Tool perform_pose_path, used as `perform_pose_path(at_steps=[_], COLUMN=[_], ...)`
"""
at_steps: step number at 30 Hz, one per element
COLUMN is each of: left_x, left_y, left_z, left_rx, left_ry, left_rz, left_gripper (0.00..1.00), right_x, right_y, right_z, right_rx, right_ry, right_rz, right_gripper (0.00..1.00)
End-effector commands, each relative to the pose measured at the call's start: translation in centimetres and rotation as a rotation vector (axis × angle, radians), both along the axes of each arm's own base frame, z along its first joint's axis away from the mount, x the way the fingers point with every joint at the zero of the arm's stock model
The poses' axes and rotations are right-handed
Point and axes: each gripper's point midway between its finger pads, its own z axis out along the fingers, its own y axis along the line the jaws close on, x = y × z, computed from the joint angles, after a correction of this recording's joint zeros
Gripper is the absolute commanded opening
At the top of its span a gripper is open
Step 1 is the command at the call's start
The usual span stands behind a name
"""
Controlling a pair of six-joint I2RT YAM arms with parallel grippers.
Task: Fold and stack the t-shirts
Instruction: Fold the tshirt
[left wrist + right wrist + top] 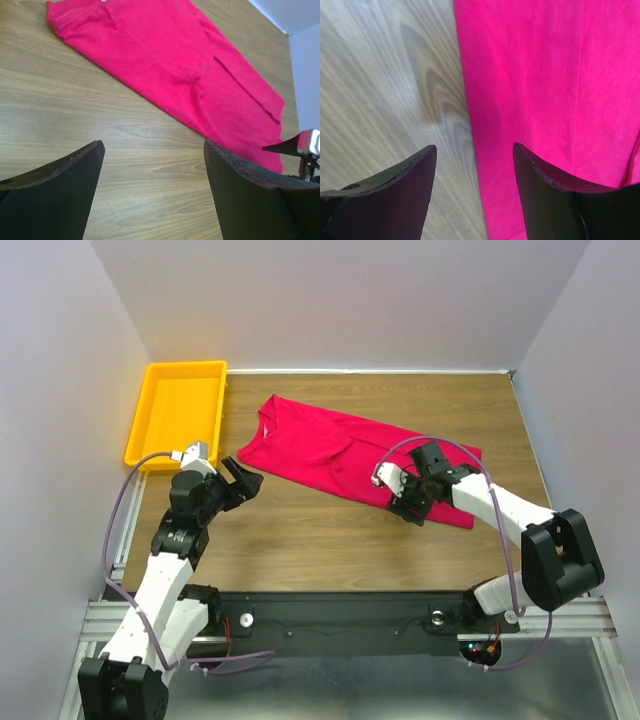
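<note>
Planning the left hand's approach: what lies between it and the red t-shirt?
Only bare wooden tabletop separates the left hand from the t-shirt; the left wrist view shows it plainly.

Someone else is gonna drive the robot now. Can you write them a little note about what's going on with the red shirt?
The left gripper is open and holds nothing. It is above bare table, just off the collar end of the t-shirt.
The right gripper is open with nothing pinched. It straddles the t-shirt's near long edge, one finger over wood and one over cloth.
The t-shirt lies flat, slanted across the table, apart from the yellow tray at the far left.
Done: it looks folded lengthwise into a long strip.
Left: fold it shorter and stack it.
</note>
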Motion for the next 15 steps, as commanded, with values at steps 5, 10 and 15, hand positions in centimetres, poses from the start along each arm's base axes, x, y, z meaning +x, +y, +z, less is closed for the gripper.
perform_pose_path(at_steps=[5, 10, 15], left_x=[0.7, 0.5, 0.5], left_y=[-0.3, -0.2, -0.2], left_z=[-0.3, -0.3, -0.3], left_rx=[0.001, -0.002, -0.001], left_ry=[0.014, 0.008, 0.007], left_rz=[-0.014, -0.01, -0.012], left_gripper=[0.91, 0.91, 0.91], right_x=[1.8, 1.8, 1.3], right_y=[-1.6, -1.9, -2.1], right_z=[-1.3, -2.0, -2.4], right_rx=[-0.099, -0.116, -0.12], right_ry=[-0.09, -0.082, -0.066], right_rz=[-0.046, -0.056, -0.057], right_gripper=[0.67, 0.62, 0.48])
